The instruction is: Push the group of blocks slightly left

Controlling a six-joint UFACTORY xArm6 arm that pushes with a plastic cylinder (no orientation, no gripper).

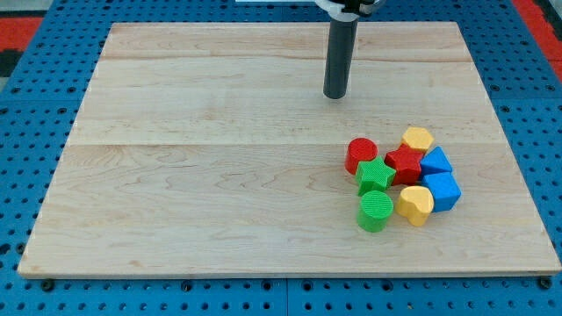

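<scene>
A tight group of blocks sits at the board's lower right: a red cylinder (360, 154), a yellow hexagon-like block (418, 139), a red star (405, 163), a green star (375, 175), a blue triangular block (435, 161), a blue cube (443, 190), a yellow heart-like block (414, 204) and a green cylinder (375, 211). My tip (335, 95) stands on the board above and to the left of the group, apart from it, nearest the red cylinder.
The blocks lie on a light wooden board (219, 175) set on a blue perforated table (35, 281). The board's right edge runs close to the blue blocks.
</scene>
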